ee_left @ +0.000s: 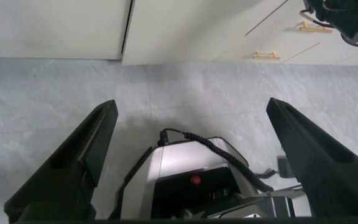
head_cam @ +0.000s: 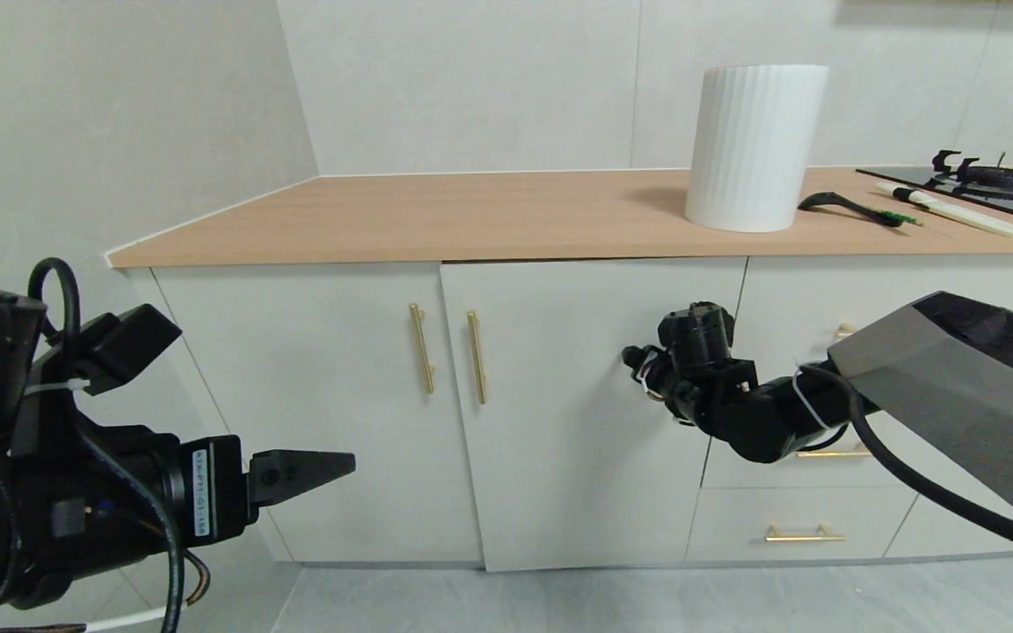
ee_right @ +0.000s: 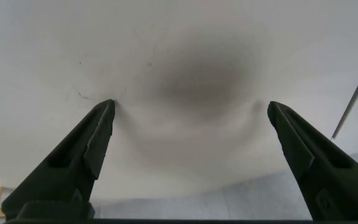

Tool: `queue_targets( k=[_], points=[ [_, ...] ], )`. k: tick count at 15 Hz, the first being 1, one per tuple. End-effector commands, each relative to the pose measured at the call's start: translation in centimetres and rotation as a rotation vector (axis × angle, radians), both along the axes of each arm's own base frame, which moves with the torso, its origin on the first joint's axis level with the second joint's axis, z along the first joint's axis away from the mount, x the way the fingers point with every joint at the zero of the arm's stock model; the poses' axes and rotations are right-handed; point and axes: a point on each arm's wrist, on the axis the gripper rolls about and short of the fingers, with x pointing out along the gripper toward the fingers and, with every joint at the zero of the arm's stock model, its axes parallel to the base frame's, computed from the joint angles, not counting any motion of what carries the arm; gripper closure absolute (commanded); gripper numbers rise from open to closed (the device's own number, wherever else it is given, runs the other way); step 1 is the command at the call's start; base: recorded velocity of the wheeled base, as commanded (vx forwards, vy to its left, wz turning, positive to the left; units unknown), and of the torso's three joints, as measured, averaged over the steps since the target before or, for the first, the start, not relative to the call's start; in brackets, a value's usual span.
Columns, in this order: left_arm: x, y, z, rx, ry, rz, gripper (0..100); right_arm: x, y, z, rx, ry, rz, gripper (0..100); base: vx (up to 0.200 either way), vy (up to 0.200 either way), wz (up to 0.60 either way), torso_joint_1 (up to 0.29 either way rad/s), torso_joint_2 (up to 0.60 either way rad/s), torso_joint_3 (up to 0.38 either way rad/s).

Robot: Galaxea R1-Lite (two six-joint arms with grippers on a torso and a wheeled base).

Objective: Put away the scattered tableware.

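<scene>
On the wooden counter (head_cam: 471, 215) stands a tall white ribbed holder (head_cam: 754, 145). To its right lie a black spoon (head_cam: 849, 207), a thin green stick (head_cam: 898, 216) and a long cream utensil (head_cam: 946, 208). My right gripper (head_cam: 638, 365) is below the counter, open, its fingertips close against the middle cabinet door (ee_right: 185, 81) with nothing between them. My left gripper (head_cam: 313, 470) hangs low at the left, in front of the left cabinet door, open and empty (ee_left: 191, 107), with the grey floor (ee_left: 55, 93) beneath it.
A gas hob (head_cam: 999, 180) sits at the counter's far right. The cabinet doors carry gold bar handles (head_cam: 476, 356), and drawers with gold pulls (head_cam: 804, 534) are at the lower right. The middle door seems slightly ajar. Tiled walls close off the back and left.
</scene>
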Motion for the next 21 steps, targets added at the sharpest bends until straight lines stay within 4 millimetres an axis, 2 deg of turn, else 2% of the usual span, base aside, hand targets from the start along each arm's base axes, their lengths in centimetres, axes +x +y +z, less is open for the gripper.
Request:
queue_targets(
  k=[1,6,8,9,11,14,16,17,20,21],
  points=[
    [0.0,0.0,0.0,0.001,0.002,0.000,0,0.7,-0.3,-0.5,-0.010,-0.005,-0.035,0,0.000,0.000,0.00,0.000,0.00,0.000],
    [0.0,0.0,0.0,0.000,0.002,0.001,0,0.6,-0.4,-0.3,-0.017,0.001,-0.038,0,0.000,0.000,0.00,0.000,0.00,0.000],
    [0.0,0.0,0.0,-0.001,0.000,0.001,0,-1.1,-0.6,1.6,-0.008,-0.002,-0.009,0,0.000,0.000,0.00,0.000,0.00,0.000],
    [-0.1,0.0,0.0,0.001,-0.003,0.002,0,-4.8,-0.7,5.2,0.017,-0.020,0.099,0,0.000,0.000,0.00,0.000,0.00,0.000],
    [-0.3,0.2,0.2,0.000,-0.018,0.010,0,-11.0,-3.1,10.8,0.003,-0.096,0.279,0,0.000,0.000,0.00,0.000,0.00,0.000],
    [-1.6,1.1,1.5,0.034,-0.118,0.044,0,-18.3,-7.5,14.8,-0.140,-0.232,0.305,0,0.000,0.000,0.00,0.000,0.00,0.000],
    [-2.9,2.0,1.8,0.088,-0.183,0.049,0,-22.7,-10.2,16.3,-0.200,-0.317,0.267,0,0.000,0.000,0.00,0.000,0.00,0.000],
    [-3.5,2.2,1.9,0.098,-0.204,0.042,0,-24.2,-11.5,16.3,-0.238,-0.335,0.229,0,0.000,0.000,0.00,0.000,0.00,0.000],
    [-7.4,4.3,2.3,0.097,-0.327,0.141,0,-31.5,-16.6,16.0,-0.334,-0.437,0.099,0,0.000,0.000,0.00,0.000,0.00,0.000],
    [-8.3,4.8,2.4,0.090,-0.359,0.163,0,-32.7,-17.3,15.7,-0.356,-0.442,0.081,0,0.000,0.000,0.00,0.000,0.00,0.000]
  ],
)
